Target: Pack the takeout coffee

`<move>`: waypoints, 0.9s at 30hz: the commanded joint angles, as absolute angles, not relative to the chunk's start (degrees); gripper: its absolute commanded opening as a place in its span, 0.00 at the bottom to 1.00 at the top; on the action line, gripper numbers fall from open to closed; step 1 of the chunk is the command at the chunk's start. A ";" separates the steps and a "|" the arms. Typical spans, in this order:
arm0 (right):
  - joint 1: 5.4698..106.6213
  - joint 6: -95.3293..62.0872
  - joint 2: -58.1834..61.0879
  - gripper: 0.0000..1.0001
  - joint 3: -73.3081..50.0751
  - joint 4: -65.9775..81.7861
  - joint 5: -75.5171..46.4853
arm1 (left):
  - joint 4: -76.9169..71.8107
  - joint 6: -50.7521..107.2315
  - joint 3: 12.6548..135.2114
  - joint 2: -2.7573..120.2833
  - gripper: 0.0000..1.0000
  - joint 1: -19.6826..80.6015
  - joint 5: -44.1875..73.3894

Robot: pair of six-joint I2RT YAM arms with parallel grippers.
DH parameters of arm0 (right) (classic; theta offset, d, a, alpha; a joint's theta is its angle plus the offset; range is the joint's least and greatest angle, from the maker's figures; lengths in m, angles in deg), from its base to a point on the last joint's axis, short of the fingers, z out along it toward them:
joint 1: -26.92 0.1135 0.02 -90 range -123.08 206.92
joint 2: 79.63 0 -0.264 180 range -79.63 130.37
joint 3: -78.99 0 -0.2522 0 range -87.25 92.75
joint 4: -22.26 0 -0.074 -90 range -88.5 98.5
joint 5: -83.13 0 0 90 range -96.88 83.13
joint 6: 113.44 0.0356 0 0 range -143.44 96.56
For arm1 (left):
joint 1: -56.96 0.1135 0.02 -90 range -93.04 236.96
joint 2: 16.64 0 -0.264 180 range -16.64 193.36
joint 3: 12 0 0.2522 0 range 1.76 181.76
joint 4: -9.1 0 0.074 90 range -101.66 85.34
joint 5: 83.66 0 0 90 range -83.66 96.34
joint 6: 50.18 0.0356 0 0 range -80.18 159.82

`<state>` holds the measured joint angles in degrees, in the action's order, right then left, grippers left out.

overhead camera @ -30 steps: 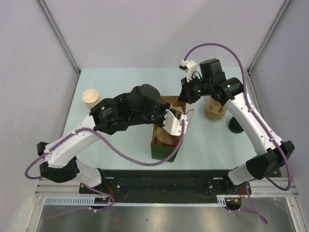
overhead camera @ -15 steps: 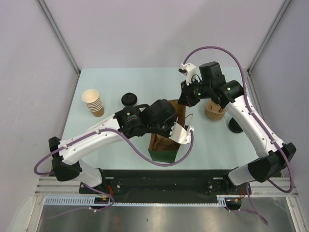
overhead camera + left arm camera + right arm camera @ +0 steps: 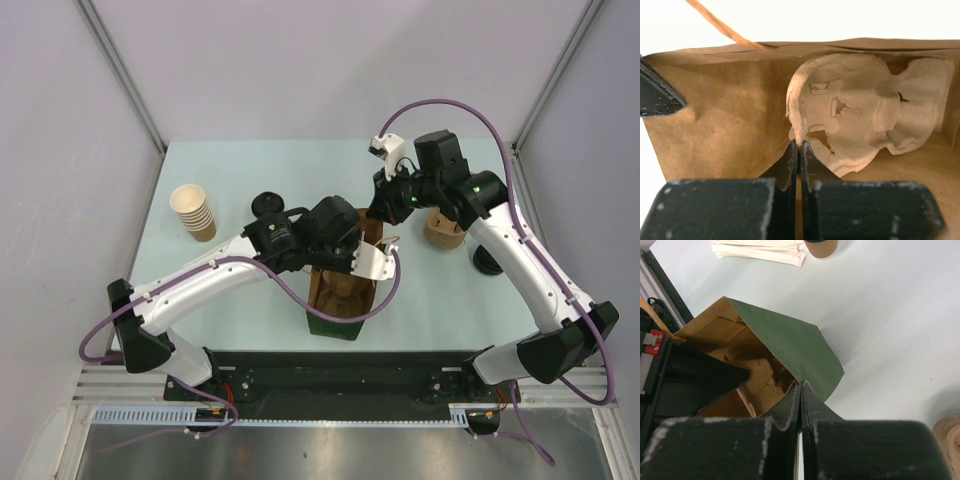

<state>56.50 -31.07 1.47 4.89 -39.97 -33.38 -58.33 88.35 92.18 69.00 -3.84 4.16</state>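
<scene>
The takeout coffee (image 3: 267, 204), a tan cup with a black lid, stands on the table left of the green bag (image 3: 335, 325); it also shows at the top of the right wrist view (image 3: 821, 246). My left gripper (image 3: 798, 142) is down inside the bag, shut on the edge of a moulded-pulp cup carrier (image 3: 855, 110) that leans against the brown inner wall. My right gripper (image 3: 801, 383) is shut on the bag's far rim (image 3: 790, 340) and holds its mouth open (image 3: 383, 218).
A stack of lidless paper cups (image 3: 193, 212) stands at the left. More pulp carriers (image 3: 445, 228) and a black object (image 3: 488, 262) lie at the right. Wooden stirrers (image 3: 760, 251) lie next to the coffee. The bag's string handle (image 3: 722, 25) hangs above its opening.
My left arm has lowered its gripper into the bag, uncovering the cup stack and the coffee. The bag's near side has shifted slightly. The right arm has barely moved.
</scene>
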 commanded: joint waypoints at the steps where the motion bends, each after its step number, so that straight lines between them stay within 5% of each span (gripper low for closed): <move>1: 57.07 -32.14 0.35 0.00 4.77 -38.08 -35.44 | -55.37 85.88 91.76 69.49 0.00 -2.54 5.81; 7: 57.24 -32.84 0.70 0.00 4.33 -38.17 -35.35 | -57.13 85.00 94.57 70.19 0.26 -2.02 7.83; 22: 57.24 -33.37 1.14 0.00 3.98 -38.17 -34.30 | -59.50 81.04 110.65 68.26 0.61 -1.84 14.32; 27: 56.54 -33.54 1.14 0.00 3.28 -38.52 -33.95 | -54.59 77.97 113.12 61.86 0.84 0.27 20.92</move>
